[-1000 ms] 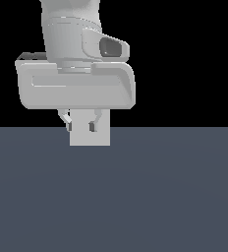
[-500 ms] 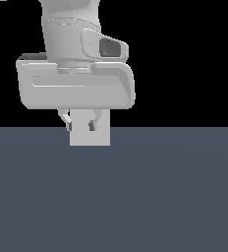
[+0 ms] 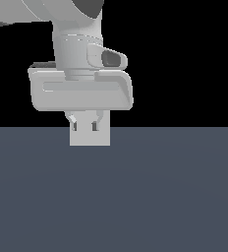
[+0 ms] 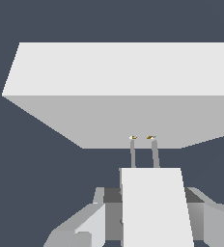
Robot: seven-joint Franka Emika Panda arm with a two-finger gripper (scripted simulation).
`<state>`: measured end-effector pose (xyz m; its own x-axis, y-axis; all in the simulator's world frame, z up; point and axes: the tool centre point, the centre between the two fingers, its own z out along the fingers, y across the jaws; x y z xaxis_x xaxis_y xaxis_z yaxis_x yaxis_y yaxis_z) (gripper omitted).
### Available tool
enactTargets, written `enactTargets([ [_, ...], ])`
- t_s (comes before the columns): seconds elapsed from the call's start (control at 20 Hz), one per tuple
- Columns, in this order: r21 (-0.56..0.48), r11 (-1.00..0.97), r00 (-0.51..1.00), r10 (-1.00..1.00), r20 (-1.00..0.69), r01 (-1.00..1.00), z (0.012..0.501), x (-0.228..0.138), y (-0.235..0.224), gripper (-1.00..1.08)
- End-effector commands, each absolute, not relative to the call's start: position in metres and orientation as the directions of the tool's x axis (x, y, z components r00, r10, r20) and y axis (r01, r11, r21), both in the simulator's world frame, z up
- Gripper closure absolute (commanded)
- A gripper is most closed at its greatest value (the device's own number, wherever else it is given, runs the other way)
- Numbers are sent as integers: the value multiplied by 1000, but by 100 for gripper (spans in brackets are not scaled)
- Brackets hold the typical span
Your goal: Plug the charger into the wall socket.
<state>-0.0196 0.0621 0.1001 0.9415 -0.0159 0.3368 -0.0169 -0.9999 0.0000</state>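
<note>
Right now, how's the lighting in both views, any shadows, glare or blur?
Exterior view: sharp, flat render, black background, no cast shadow under the charger or gripper, no glare. Wrist view: equally sharp; the socket is shaded only by face, its upper face lighter than the one with the orange dots; the prongs are thin but clear.
</note>
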Motion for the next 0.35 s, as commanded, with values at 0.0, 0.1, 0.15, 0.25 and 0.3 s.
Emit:
enactTargets([
  [0.0, 0, -1000, 941, -16, 337, -17, 100, -11, 62, 108],
  [0.1, 0, -1000, 941, -16, 337, -17, 100, -7, 62, 108],
  [0.15, 0, -1000, 941, -16, 337, -17, 100, -6, 62, 108],
  [0.25, 0, -1000, 941, -16, 337, -17, 100, -4, 62, 108],
  [0.3, 0, -1000, 941, -16, 337, -17, 100, -4, 62, 108],
])
